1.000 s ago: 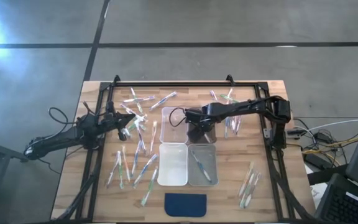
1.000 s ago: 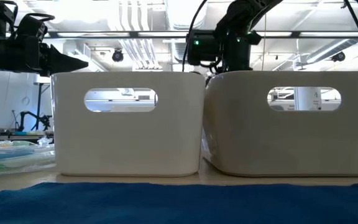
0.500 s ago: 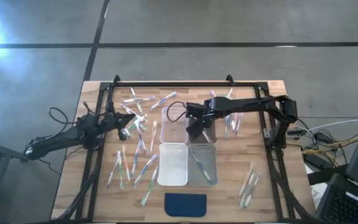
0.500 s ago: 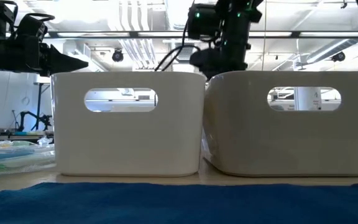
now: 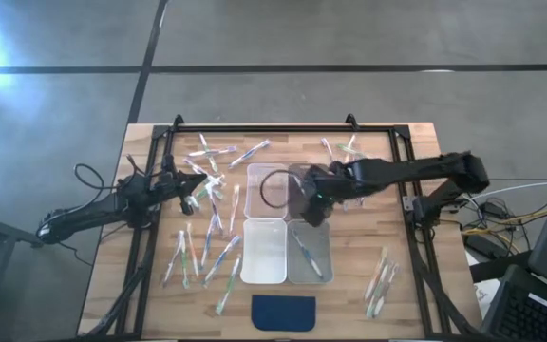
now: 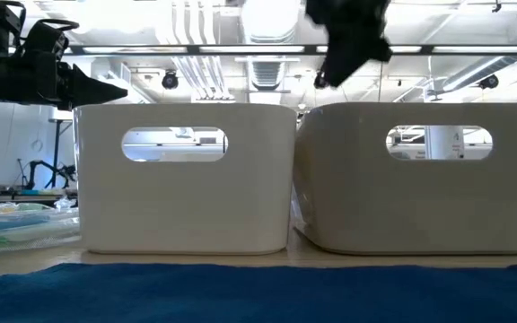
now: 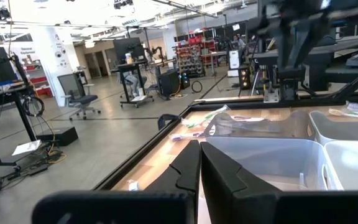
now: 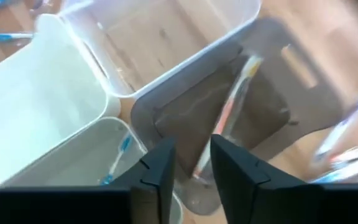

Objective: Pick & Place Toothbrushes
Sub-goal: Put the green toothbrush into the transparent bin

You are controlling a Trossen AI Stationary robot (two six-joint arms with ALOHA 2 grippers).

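Observation:
Many thin toothbrushes lie loose on the wooden table: a spread at the left (image 5: 207,237), some at the far side (image 5: 245,152) and a few near the right edge (image 5: 380,280). Four clear bins (image 5: 264,252) stand in the middle. An orange-pink toothbrush (image 8: 235,93) lies flat in the far right bin (image 8: 272,74), and a blue one (image 5: 307,252) in the near right bin. My right gripper (image 8: 193,165) hangs above the far right bin, pointing down, slightly open with nothing between its fingers. My left gripper (image 7: 199,171) waits shut and level at the table's left (image 5: 193,190).
A dark blue pad (image 5: 284,312) lies at the near edge in front of the bins. A black frame rail (image 5: 264,128) runs along the far edge and down both sides. In the low view the two near bins (image 6: 187,179) hide the table behind them.
My right gripper has risen out of the far right bin, high above the bin rims, and shifted a little toward the table's right and near edges. The left arm has kept still.

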